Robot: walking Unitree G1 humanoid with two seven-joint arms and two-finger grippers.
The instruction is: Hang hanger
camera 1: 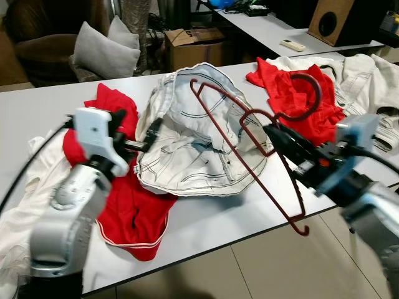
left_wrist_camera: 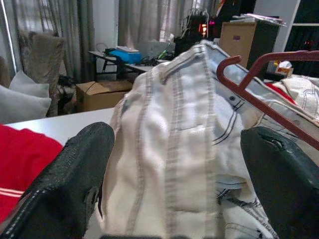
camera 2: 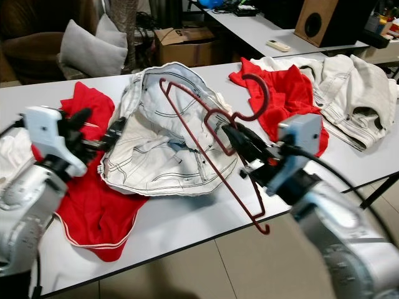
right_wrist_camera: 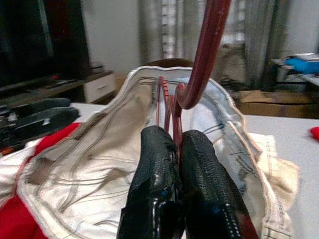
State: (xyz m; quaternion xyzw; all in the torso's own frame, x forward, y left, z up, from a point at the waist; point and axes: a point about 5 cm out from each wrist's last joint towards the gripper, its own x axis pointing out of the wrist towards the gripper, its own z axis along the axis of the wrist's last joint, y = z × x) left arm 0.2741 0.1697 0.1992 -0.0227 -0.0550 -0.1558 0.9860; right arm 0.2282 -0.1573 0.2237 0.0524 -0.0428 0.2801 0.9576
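Observation:
A dark red hanger [camera 1: 318, 92] is held up over the table, tilted, its hook pointing up and its long bar sloping down past the table's front edge. My right gripper [camera 1: 272, 131] is shut on its neck; in the right wrist view the black fingers [right_wrist_camera: 157, 169] pinch the red wire [right_wrist_camera: 209, 59]. A white stitched garment [camera 1: 193, 143] bunches on the table. My left gripper [camera 1: 148, 138] stands open at that garment's left edge, and the cloth [left_wrist_camera: 174, 124] lies between its spread fingers [left_wrist_camera: 75, 174].
A red garment [camera 1: 134, 212] lies under the white one at the front left of the grey table [camera 1: 206, 230]. More red cloth [camera 1: 293, 93] and white clothes [camera 1: 365, 81] lie at the right. Behind the table are a cushion [camera 1: 103, 53], a cardboard box [camera 1: 193, 43] and a speaker [camera 1: 340, 18].

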